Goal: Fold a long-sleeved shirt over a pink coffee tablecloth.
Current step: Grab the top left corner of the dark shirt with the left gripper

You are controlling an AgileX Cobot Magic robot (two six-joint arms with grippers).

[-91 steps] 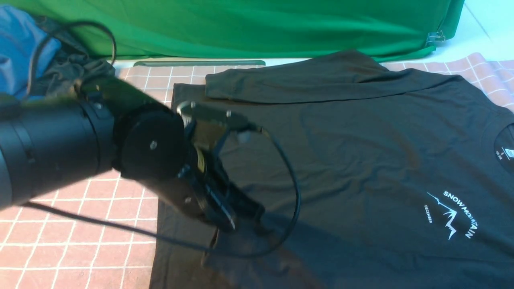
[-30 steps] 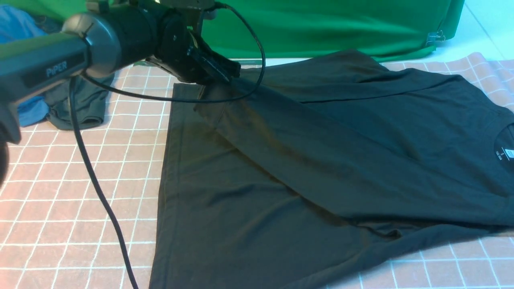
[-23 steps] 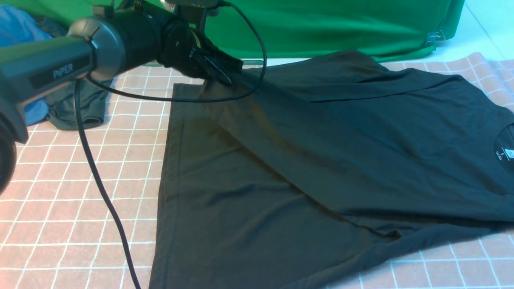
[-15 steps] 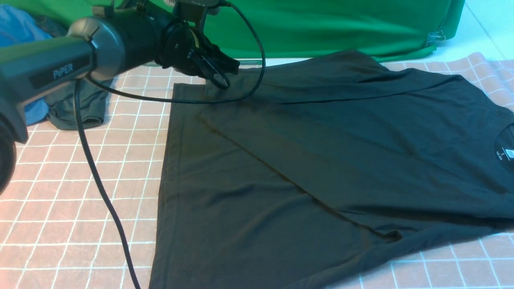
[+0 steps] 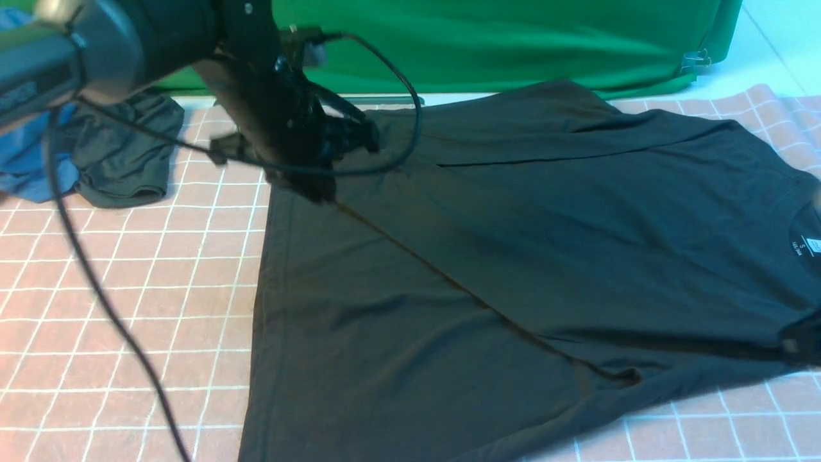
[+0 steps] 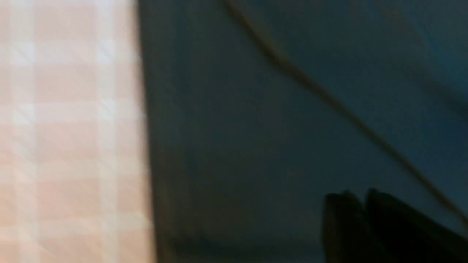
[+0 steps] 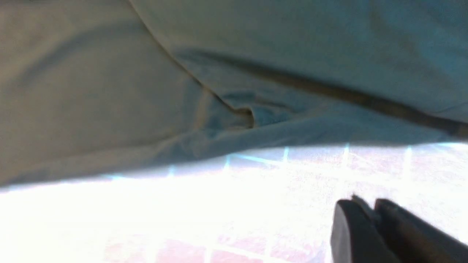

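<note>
My left gripper (image 6: 360,195) is clenched, empty, over the long-sleeved shirt (image 6: 256,146). My right gripper (image 7: 365,204) is clenched, empty, over the pink coffee tablecloth (image 7: 314,164), with the shirt edge ahead.

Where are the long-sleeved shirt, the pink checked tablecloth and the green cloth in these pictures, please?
long-sleeved shirt (image 5: 577,244): front view, on its folded-over upper layer.
pink coffee tablecloth (image 5: 128,308): front view, bare squares left of the shirt.
green cloth (image 5: 513,38): front view, its middle, at the rear.

L wrist blurred; R prob. overexposed.
</note>
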